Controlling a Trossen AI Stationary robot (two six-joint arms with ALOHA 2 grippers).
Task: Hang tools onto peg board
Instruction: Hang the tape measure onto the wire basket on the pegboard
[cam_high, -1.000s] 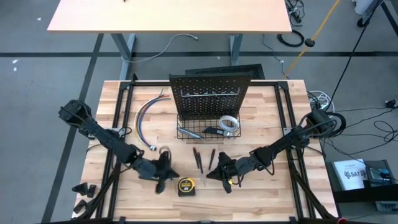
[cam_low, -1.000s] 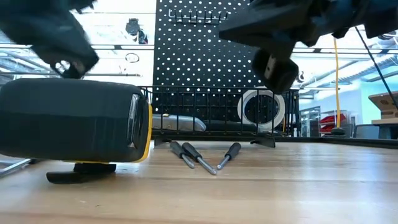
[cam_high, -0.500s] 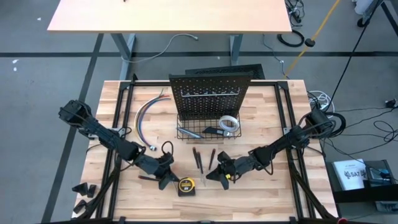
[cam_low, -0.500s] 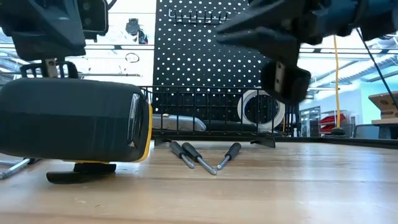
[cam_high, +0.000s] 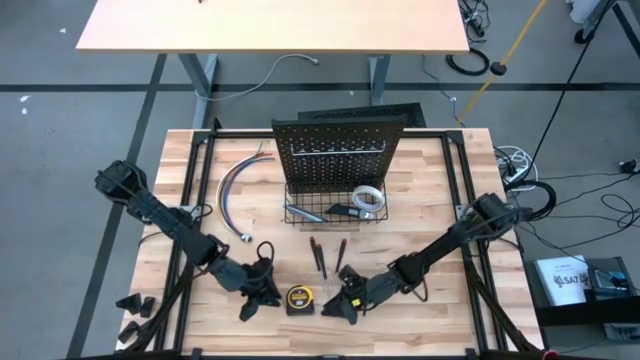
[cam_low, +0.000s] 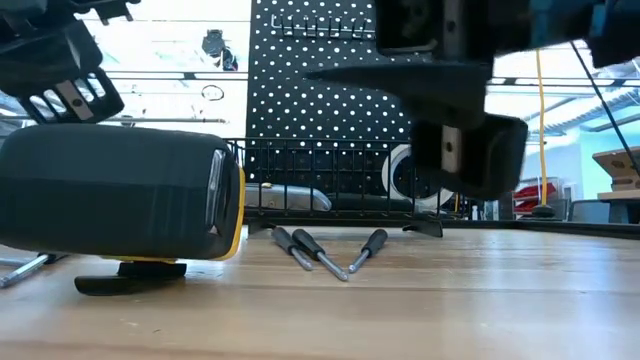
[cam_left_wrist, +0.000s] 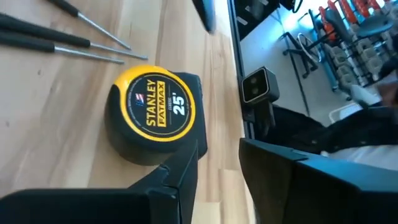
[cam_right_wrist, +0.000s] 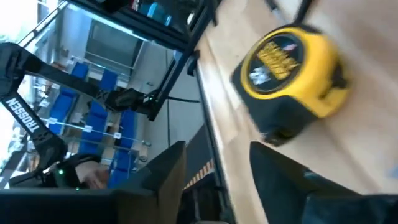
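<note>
Wooden tabletop (cam_high: 420, 190) carrying the peg board (cam_high: 337, 150) | tape measure (cam_high: 298, 298) lying near the front edge, between both hands | left hand (cam_high: 262, 296) and right hand (cam_high: 340, 305) parted, gripping nothing | advice: one hand straddling its upright sides squarely before closing.

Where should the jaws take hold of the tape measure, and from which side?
Probably across the two upright sides of the tape measure, coming from above. It lies flat on the table, yellow label facing up, so the upright sides give parallel surfaces. Both grippers flank it; none holds it.
</note>
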